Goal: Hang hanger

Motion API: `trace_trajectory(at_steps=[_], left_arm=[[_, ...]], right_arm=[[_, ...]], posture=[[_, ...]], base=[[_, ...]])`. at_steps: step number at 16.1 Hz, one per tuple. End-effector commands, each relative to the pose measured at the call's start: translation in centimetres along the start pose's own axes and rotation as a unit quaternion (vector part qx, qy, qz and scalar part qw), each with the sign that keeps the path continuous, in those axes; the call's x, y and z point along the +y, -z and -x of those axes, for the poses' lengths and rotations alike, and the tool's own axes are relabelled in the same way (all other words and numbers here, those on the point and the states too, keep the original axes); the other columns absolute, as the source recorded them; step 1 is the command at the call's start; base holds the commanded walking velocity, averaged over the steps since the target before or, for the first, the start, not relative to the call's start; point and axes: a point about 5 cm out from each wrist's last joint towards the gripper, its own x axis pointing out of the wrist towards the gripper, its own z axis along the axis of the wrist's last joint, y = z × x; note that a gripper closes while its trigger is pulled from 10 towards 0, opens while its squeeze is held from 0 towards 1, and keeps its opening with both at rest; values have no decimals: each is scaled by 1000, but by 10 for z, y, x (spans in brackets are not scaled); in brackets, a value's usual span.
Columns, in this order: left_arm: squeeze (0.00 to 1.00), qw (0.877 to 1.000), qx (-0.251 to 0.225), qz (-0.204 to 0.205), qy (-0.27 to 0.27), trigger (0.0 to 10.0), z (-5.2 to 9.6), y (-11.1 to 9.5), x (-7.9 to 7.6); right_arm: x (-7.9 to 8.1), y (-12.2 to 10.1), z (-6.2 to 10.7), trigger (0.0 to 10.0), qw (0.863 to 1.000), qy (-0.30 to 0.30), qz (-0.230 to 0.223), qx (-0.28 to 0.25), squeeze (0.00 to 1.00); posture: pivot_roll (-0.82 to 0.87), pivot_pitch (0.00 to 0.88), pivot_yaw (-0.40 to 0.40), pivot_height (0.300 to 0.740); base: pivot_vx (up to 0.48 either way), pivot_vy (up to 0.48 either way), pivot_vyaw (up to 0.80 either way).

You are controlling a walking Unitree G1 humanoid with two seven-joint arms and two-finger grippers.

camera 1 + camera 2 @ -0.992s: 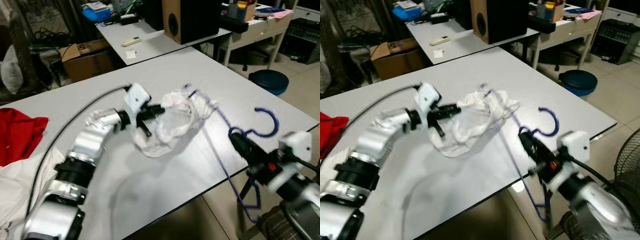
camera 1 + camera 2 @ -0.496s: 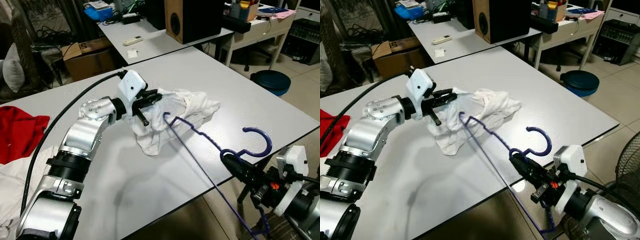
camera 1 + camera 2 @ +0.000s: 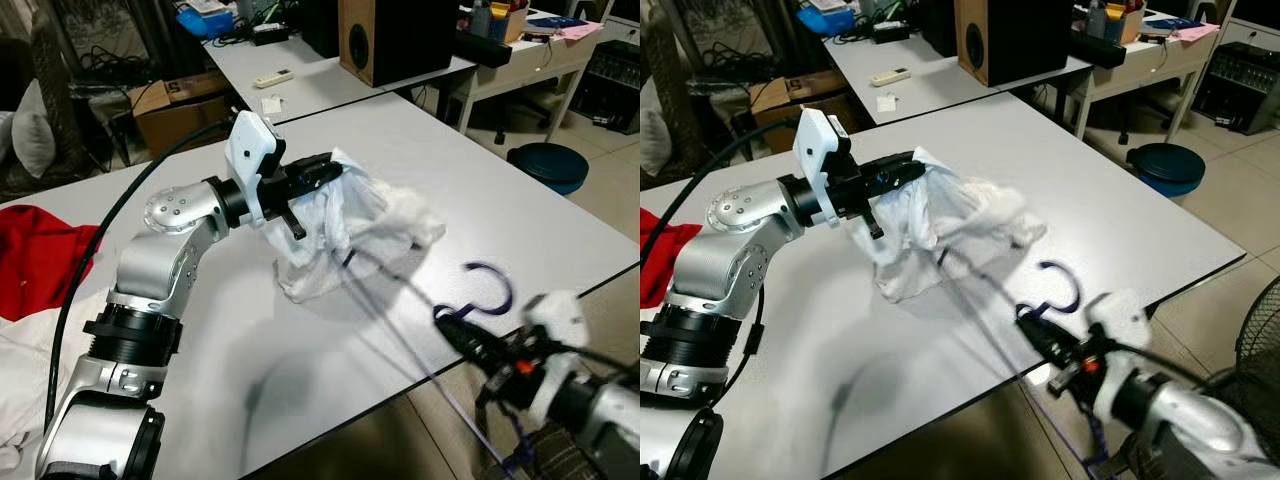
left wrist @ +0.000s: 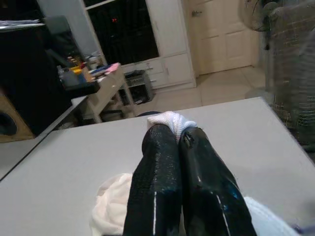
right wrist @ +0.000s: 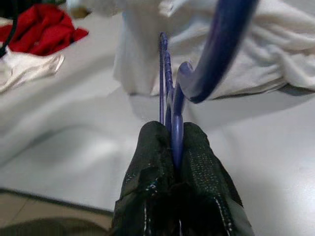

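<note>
- My right tool is closed on the hanger, pinching the thin stem just below the hook, off the near right edge of the worktop.
- The hanger is deep blue plastic; its hook curls upward above my fingers, and its long thin arms run back over the worktop towards the white garment, blurred in the head views.
- In my right wrist view the stem looks ribbed, and the far end of the hanger lies against the white cloth.
- My left tool is closed on the white garment, with a fold of cloth showing between the two black fingertips and the bunched top held up off the worktop.
- The rest of the garment hangs and spreads in crumpled folds onto the grey worktop below that tool.
- A red cloth lies at the far left of the worktop, with pale fabric beside it nearer me.
- Beyond the worktop stand a cardboard box and a large speaker on another table.
</note>
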Motion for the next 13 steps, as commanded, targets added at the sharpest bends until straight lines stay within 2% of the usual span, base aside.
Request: trace_trajectory(at_steps=[1,3,4,5,7,8,9,10,11,12,13], left_arm=[[0,999,-4,-18,-29,0,4,-6,9],[0,996,9,-43,-84,0,8,-6,22],[0,991,49,-74,-103,0,11,3,28],[0,987,83,-91,-100,0,14,13,27],[0,990,103,-58,-78,0,17,27,19],[0,988,124,-61,-68,0,19,37,14],[0,986,148,-54,-54,1451,23,49,9],[0,987,154,-30,-34,10000,25,55,2],[0,988,154,-4,-21,10000,26,58,-4],[1000,987,161,13,-3,10000,32,63,-11],[1000,984,176,0,-5,10000,35,67,-11]], right_arm=[[1,2,-1,10000,1000,-4,8,9,0],[1,2,3,10000,1000,-3,10,9,0],[0,0,7,10000,1000,-2,13,7,0],[0,-1,12,10000,1000,-7,23,14,0],[2,-2,21,10000,999,-16,40,31,0],[0,-3,26,10000,998,-10,46,39,0],[-3,-5,33,10000,998,0,55,45,0],[-7,-8,37,10000,998,12,57,39,0],[-10,-11,40,10000,998,22,58,33,0],[-14,-15,46,10000,997,36,60,25,0],[-15,-16,47,10000,997,39,61,23,0]], posture=[[-35,0,104,740],[-33,0,106,740],[-36,0,112,740],[-41,0,118,740],[-47,0,124,740],[-52,0,127,740],[-58,0,130,740],[-61,0,130,740],[-63,0,131,740],[-64,0,131,740],[-64,0,131,740]], base=[[0,0,0],[0,0,0],[0,0,0],[0,0,0],[0,0,0],[0,0,0],[0,0,0],[0,0,0],[0,0,0],[0,0,0],[0,0,0]])
